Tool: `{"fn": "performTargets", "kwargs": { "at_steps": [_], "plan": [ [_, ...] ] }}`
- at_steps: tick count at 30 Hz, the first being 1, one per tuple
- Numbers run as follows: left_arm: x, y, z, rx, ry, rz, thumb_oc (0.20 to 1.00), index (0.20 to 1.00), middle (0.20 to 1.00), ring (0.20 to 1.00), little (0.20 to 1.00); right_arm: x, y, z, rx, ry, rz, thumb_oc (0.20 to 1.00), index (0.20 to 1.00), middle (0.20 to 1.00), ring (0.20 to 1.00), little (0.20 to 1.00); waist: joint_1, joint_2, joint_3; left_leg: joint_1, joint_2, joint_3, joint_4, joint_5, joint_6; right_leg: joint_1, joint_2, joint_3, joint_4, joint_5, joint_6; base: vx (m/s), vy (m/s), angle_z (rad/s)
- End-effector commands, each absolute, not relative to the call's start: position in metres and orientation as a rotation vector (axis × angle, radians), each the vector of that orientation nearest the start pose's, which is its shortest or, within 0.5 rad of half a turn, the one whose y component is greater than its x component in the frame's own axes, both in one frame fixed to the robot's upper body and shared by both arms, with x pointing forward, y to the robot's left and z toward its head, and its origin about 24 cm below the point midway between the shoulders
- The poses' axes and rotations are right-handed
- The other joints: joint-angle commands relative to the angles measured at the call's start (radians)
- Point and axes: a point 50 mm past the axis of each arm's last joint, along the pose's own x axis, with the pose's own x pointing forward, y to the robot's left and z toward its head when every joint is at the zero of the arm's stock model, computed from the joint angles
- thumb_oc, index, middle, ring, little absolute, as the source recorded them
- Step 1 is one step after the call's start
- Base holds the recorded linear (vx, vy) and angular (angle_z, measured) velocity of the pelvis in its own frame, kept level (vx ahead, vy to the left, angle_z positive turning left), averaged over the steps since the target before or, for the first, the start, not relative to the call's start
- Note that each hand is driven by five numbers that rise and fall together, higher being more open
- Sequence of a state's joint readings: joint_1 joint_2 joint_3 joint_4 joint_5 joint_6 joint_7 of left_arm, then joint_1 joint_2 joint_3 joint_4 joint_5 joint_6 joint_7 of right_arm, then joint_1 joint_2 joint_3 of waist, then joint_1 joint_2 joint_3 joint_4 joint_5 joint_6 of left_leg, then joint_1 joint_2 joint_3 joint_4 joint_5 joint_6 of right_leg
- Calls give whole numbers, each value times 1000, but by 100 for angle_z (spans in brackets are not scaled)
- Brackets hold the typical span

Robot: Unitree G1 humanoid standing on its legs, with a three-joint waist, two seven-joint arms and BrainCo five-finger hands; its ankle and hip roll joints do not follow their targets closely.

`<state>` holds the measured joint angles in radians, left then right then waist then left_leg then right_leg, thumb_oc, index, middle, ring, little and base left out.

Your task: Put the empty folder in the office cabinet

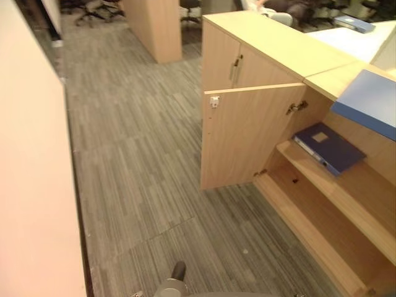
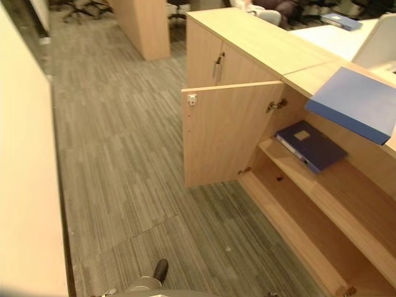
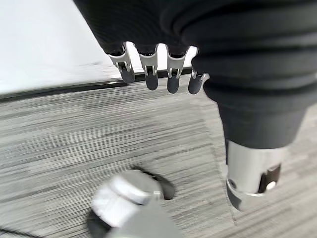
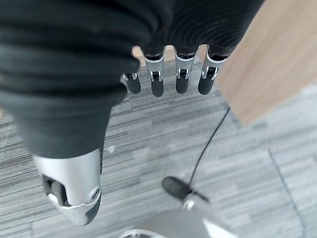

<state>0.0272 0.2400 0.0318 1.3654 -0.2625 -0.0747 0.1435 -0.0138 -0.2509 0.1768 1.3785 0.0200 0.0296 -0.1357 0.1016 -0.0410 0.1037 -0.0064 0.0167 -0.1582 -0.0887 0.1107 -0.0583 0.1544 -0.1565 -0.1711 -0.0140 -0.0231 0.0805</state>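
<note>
Fingers (image 3: 151,74) of the left hand (image 3: 237,74) hang straight and loose over the carpet (image 1: 136,154), holding nothing; the right hand (image 4: 74,74) hangs the same, fingers (image 4: 157,84) relaxed. At 2 o'clock in the eye views the cabinet (image 1: 266,55) stands with its door (image 1: 247,133) open. A dark blue folder (image 1: 328,147) lies flat on its upper shelf (image 1: 352,185). Another, lighter folder (image 2: 359,102) rests on top of the cabinet (image 1: 334,77), jutting over its front edge.
</note>
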Motion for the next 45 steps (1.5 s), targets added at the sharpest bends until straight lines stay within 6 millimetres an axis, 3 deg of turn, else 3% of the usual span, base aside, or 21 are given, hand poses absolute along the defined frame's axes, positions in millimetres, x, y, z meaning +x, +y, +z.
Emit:
{"fn": "performTargets", "kwargs": {
  "at_steps": [1, 2, 6, 8, 12, 14, 19, 20, 21, 23, 27, 29, 32, 35, 37, 39, 40, 42, 45],
  "plan": [
    [52, 277, -156, 142, 1237, 518, 1000, 1000, 1000, 1000, 1000, 73, -258, -160, -474, 1347, -140, 1000, 1000, 1000, 1000, 1000, 46, 8, -5, -38, -5, -32, 19, -50, 23, -54, -59, 2, 80, 17, 58, 42, 347, -100],
    [50, 286, -153, 166, 1232, 532, 1000, 1000, 1000, 1000, 1000, 79, -258, -159, -482, 1334, -126, 1000, 1000, 1000, 1000, 1000, 45, 14, -7, -11, -27, -1, 1, -64, 44, -97, -93, -13, 135, 59, 73, 50, 312, -95],
    [42, 299, -149, 225, 1257, 533, 1000, 1000, 1000, 1000, 1000, 85, -263, -157, -482, 1319, -135, 1000, 1000, 1000, 1000, 1000, 33, 20, 5, 36, -61, 49, 1, -100, 70, -119, -160, -67, 202, 136, 90, 68, 278, -55],
    [42, 303, -147, 231, 1256, 535, 1000, 1000, 1000, 1000, 1000, 83, -265, -157, -482, 1329, -144, 1000, 1000, 1000, 1000, 1000, 36, 25, 11, 54, -70, 78, 1, -118, 81, -116, -198, -139, 227, 158, 87, 70, 193, -34],
    [39, 305, -147, 244, 1271, 524, 1000, 1000, 1000, 1000, 1000, 79, -268, -156, -485, 1340, -146, 1000, 1000, 1000, 1000, 1000, 40, 23, 33, 109, -76, 144, 1, -169, 92, -121, -265, -258, 311, 215, 127, 70, 114, -48],
    [51, 301, -147, 259, 1252, 482, 1000, 1000, 1000, 1000, 1000, 86, -264, -156, -530, 1322, -93, 1000, 1000, 1000, 1000, 1000, 34, 19, 43, 124, -66, 201, 1, -186, 89, -149, -279, -343, 309, 233, 146, 51, 43, -63],
    [55, 298, -148, 278, 1251, 450, 1000, 1000, 1000, 1000, 1000, 108, -268, -150, -570, 1266, -89, 1000, 1000, 1000, 1000, 1000, 40, 21, 57, 141, -39, 261, 1, -203, 71, -186, -222, -368, 145, 258, 157, 50, -89, -78],
    [58, 295, -149, 276, 1248, 442, 1000, 1000, 1000, 1000, 1000, 118, -271, -146, -572, 1242, -105, 1000, 1000, 1000, 1000, 1000, 32, 18, 71, 157, -28, 288, 1, -210, 59, -231, -183, -335, 36, 291, 166, 193, -181, -85],
    [63, 294, -148, 293, 1242, 424, 1000, 1000, 1000, 1000, 1000, 117, -270, -146, -566, 1248, -107, 1000, 1000, 1000, 1000, 1000, 11, 9, 86, 179, -23, 298, 1, -219, 49, -282, -143, -279, -53, 325, 175, 194, -180, -88],
    [67, 294, -148, 301, 1229, 416, 1000, 1000, 1000, 1000, 1000, 115, -269, -147, -566, 1253, -102, 1000, 1000, 1000, 1000, 1000, 6, 6, 91, 188, -20, 304, 1, -224, 43, -296, -134, -266, -73, 322, 179, 160, -131, -77],
    [83, 292, -145, 347, 1190, 358, 1000, 1000, 1000, 1000, 1000, 92, -262, -156, -576, 1326, -55, 1000, 1000, 1000, 1000, 1000, -9, -18, 73, 220, -3, 313, 1, -255, 21, -279, -127, -317, -73, 298, 174, 256, -203, -14],
    [91, 289, -144, 352, 1166, 338, 1000, 1000, 1000, 1000, 1000, 79, -263, -158, -584, 1369, -45, 1000, 1000, 1000, 1000, 1000, -25, -18, 55, 243, 39, 308, 1, -265, 2, -255, -105, -338, -73, 293, 164, 367, -280, 38],
    [100, 279, -146, 327, 1140, 317, 1000, 1000, 1000, 1000, 1000, 71, -267, -158, -568, 1392, -67, 1000, 1000, 1000, 1000, 1000, -55, 6, 34, 270, 114, 290, 9, -262, -14, -267, -56, -313, -12, 221, 123, 326, -265, 10],
    [104, 268, -149, 302, 1138, 293, 1000, 1000, 1000, 1000, 1000, 90, -268, -154, -547, 1327, -100, 1000, 1000, 1000, 1000, 1000, -68, 18, 32, 228, 164, 296, 141, -252, -26, -259, -26, -293, 50, 134, 70, 232, -271, -9],
    [107, 263, -149, 290, 1132, 282, 1000, 1000, 1000, 1000, 1000, 100, -266, -152, -537, 1289, -104, 1000, 1000, 1000, 1000, 1000, -74, 13, 32, 188, 192, 304, 284, -188, -45, -226, 4, -283, 58, 88, 26, 198, -293, -22],
    [113, 260, -148, 278, 1108, 268, 1000, 1000, 1000, 1000, 1000, 103, -266, -152, -541, 1276, -100, 1000, 1000, 1000, 1000, 1000, -68, -3, 48, 97, 222, 279, 517, -104, -38, -173, 37, -274, 45, 48, -24, 182, -322, -28],
    [116, 258, -148, 262, 1095, 269, 1000, 1000, 1000, 1000, 1000, 104, -266, -151, -551, 1271, -98, 1000, 1000, 1000, 1000, 1000, -62, -8, 55, 69, 222, 275, 588, -73, -30, -149, 52, -267, 39, 28, -43, 155, -276, -5],
    [123, 251, -147, 198, 1074, 250, 1000, 1000, 1000, 1000, 1000, 104, -273, -149, -573, 1280, -109, 1000, 1000, 1000, 1000, 1000, -42, -24, 77, -61, 159, 233, 680, -115, -2, -110, 57, -245, 13, 12, -54, 134, -166, -16],
    [129, 245, -146, 133, 1043, 225, 1000, 1000, 1000, 1000, 1000, 101, -282, -147, -603, 1300, -113, 1000, 1000, 1000, 1000, 1000, -36, -34, 87, -138, 148, 258, 599, -145, -1, -72, 48, -226, -10, 10, -42, 139, -7, -41]
  ]
}}
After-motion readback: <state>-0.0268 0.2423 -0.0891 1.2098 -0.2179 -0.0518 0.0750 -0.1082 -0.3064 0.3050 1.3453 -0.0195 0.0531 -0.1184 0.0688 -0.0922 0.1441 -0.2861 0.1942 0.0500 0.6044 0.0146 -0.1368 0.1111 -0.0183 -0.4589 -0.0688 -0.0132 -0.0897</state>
